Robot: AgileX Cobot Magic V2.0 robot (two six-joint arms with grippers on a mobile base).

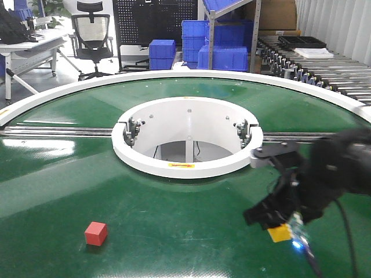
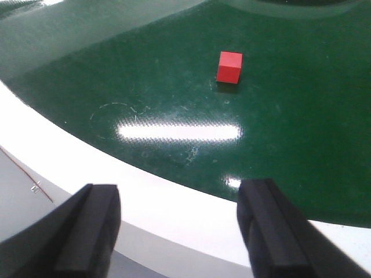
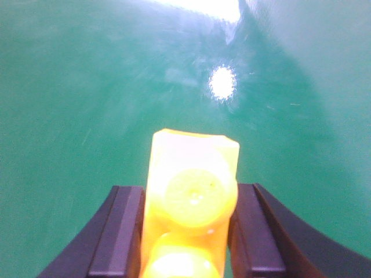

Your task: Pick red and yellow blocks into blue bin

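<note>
Yellow brick (image 1: 280, 233) in the claw, red cube (image 1: 95, 233) on the belt: the scene spreads across a wide, glossy green ring conveyor (image 1: 174, 116) with an open white hub (image 1: 185, 168) at centre frame. Along the top of the front view stand stacked blue crates (image 1: 223, 55), a roller track (image 1: 324, 66) and an office chair (image 1: 93, 32); the blue bin meant for the blocks cannot be picked out among them. At lower right, the right gripper (image 3: 186, 200) is clamped on the brick's long sides, its studs facing the wrist camera and its far end jutting past the fingertips. The left gripper (image 2: 177, 194) gapes wide and holds nothing at the bottom of its own view, over the conveyor's white rim (image 2: 64, 153), with the cube well apart at upper centre. The likely trouble is that overhang. A quick swing toward the bin could pivot the brick loose, and the slick, glare-streaked belt would probably let it skid.
</note>
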